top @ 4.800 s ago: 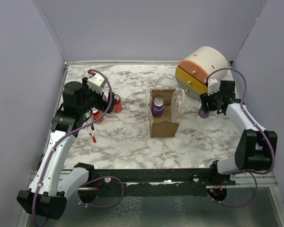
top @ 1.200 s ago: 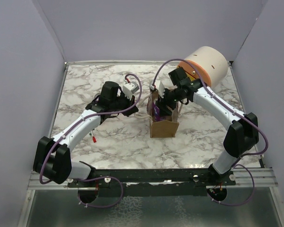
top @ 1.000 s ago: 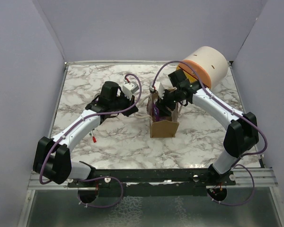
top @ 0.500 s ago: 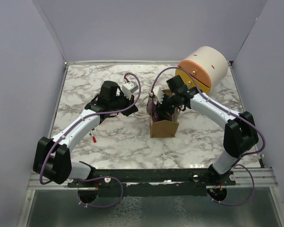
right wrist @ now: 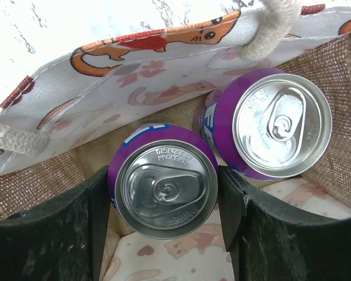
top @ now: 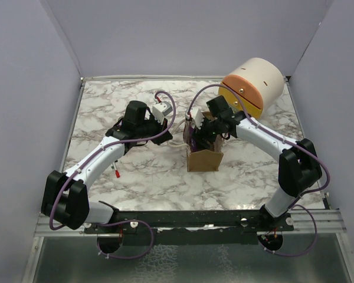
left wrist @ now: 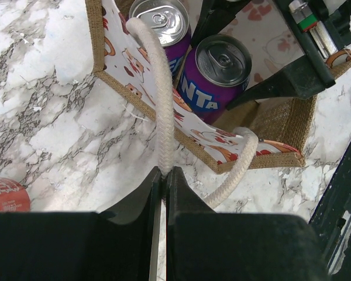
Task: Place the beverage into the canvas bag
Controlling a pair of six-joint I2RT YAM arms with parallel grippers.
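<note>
The canvas bag (top: 204, 155) stands mid-table, its cat-print lining (left wrist: 190, 120) showing. My left gripper (left wrist: 164, 171) is shut on one pale rope handle (left wrist: 158, 88) and holds that side of the bag outward; in the top view it (top: 170, 133) sits just left of the bag. My right gripper (right wrist: 167, 188) reaches into the bag from above, shut on a purple beverage can (right wrist: 167, 187) with a finger against each side. Beside it in the bag stands a second purple can (right wrist: 279, 124). The left wrist view shows both, the held can (left wrist: 219, 73) and the other can (left wrist: 162, 20).
A large cream-and-orange cylinder (top: 253, 85) lies at the back right, close behind my right arm. A red can (left wrist: 4, 196) stands on the marble left of the bag. A red-tipped marker (top: 115, 173) lies by the left forearm. Grey walls enclose the table.
The right gripper has sunk a little lower and leftward into the bag with the can over the last second. My left gripper keeps its hold on the handle, unmoved.
</note>
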